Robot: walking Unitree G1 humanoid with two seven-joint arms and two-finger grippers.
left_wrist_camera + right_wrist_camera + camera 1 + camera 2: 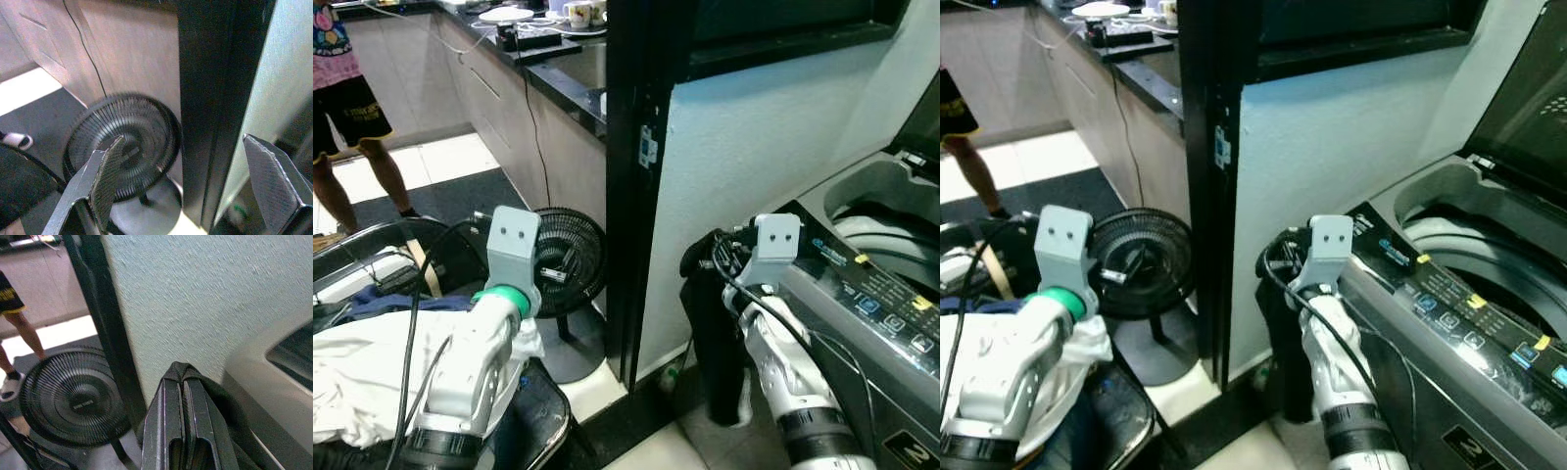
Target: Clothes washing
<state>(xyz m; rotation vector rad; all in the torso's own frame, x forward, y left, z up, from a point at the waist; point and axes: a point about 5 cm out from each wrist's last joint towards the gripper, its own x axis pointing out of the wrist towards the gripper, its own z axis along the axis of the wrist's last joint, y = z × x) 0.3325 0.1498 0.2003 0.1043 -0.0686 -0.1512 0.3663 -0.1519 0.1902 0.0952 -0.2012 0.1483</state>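
Right tool (182, 431) clamping black garment (717, 343) beside open washing machine (871, 284), white laundry at left

You get even, fairly bright indoor light; the left wrist view blurs softly, and the floor fan (124, 147) smears.

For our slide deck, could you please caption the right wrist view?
Right gripper, jaws shut on a black garment, beside the washing machine and floor fan.

We only get the person (347, 108) from the chest down, the washing machine (891, 294) runs off the edge, and the fan (124, 147) looks smeary in our left wrist view.
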